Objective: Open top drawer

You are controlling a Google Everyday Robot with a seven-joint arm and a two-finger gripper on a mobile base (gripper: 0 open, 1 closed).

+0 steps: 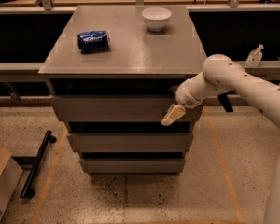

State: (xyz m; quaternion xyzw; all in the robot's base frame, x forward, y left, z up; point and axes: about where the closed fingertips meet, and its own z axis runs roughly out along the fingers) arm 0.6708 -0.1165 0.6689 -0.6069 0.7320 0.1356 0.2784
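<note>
The top drawer [112, 109] is the uppermost and widest grey front of the three on the cabinet, just under the grey tabletop [130, 50]. It stands out slightly from the cabinet body, with a dark gap above it. My gripper [173, 114] is at the right end of this drawer front, astride its top edge. My white arm [238, 85] reaches in from the right. The drawer's inside is hidden.
A blue can [93, 40] lies on its side and a white bowl [156, 18] stands on the tabletop. Two narrower drawer fronts [129, 142] sit below. A black bar [36, 170] and a cardboard box [1, 181] are on the floor at left. A bottle [255, 56] stands on the ledge at right.
</note>
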